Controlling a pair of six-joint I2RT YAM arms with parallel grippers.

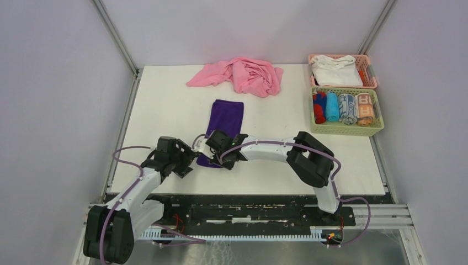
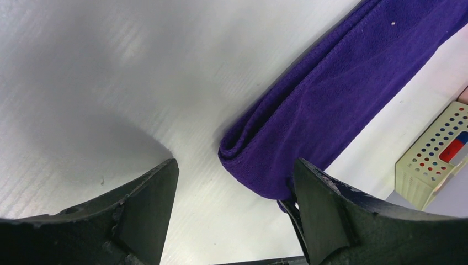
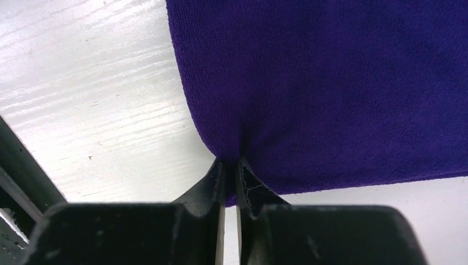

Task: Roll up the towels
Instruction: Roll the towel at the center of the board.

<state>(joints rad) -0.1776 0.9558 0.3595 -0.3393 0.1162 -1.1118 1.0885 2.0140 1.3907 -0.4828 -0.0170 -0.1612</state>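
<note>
A: Looking at the deep purple, plush-pile hand towel (image 1: 226, 118), where does it lie?

B: Flat on the white bench (image 1: 165, 110), folded into a long strip that runs away from the arms. Its near end is right at both wrists. The crumpled pink cloth (image 1: 243, 76) sits apart, beyond its far end.

A: And the jaws?

B: The right jaws are pressed almost together, pinching the towel's near hem close to a corner, and the fabric puckers into the pinch. The left jaws are spread wide over bare bench at the other near corner. One is touching or almost touching the folded edge, and they hold nothing.

A: How will it handle?

B: I'd say light and limp, with no stiffness to push against. The left wrist view shows doubled layers at the fold, so a shallow pinch may catch only the top ply. The nap should cling to itself, which would help a roll keep its shape. The bench looks smooth, though, so the strip could slide instead of turning over.

A: Where should it be held?

B: At both near corners, biting through all the layers, so the hem lifts evenly and curls straight. Holding one side alone would probably skew the roll into a cone.
</note>
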